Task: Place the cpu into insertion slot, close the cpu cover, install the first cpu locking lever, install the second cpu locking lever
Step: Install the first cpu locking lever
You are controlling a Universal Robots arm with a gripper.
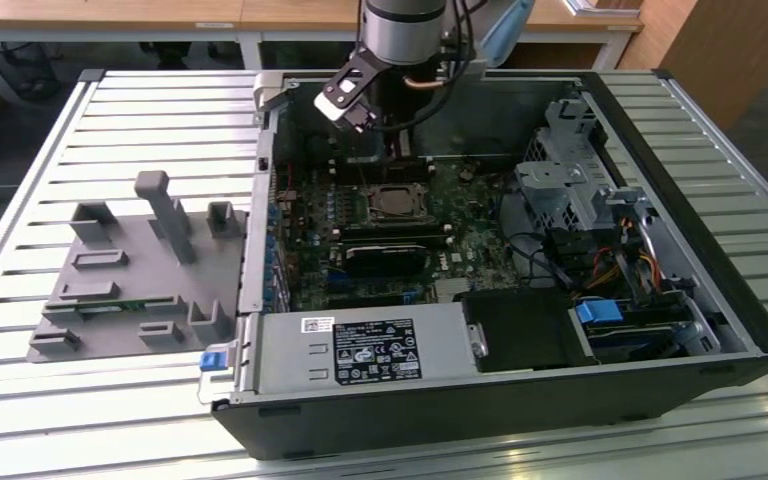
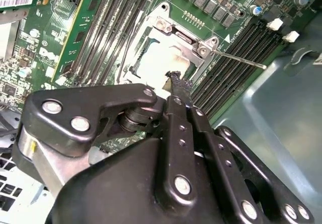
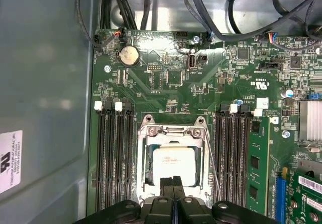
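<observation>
The cpu (image 3: 173, 166), silvery and square, lies in the insertion slot (image 3: 147, 167) on the green motherboard. It is also in the second wrist view (image 2: 158, 65) and in the exterior view (image 1: 391, 203). The cpu cover (image 3: 173, 131) lies down flat around it as a metal frame. One thin locking lever (image 3: 212, 163) runs along the socket's side, and a second lever's rod (image 2: 241, 60) sticks out free over the memory slots. My gripper (image 3: 173, 182) hovers just above the socket's edge, shut with nothing between its black fingers. It also shows as gripper (image 2: 176, 77) and gripper (image 1: 398, 150).
The open computer case (image 1: 704, 300) lies on a slatted table. Long black memory slots (image 3: 113, 158) flank the socket on both sides. A power supply (image 1: 357, 350) sits at the near end, with a drive cage and cables (image 1: 584, 200) at the exterior view's right. A grey fixture (image 1: 131, 270) stands at its left.
</observation>
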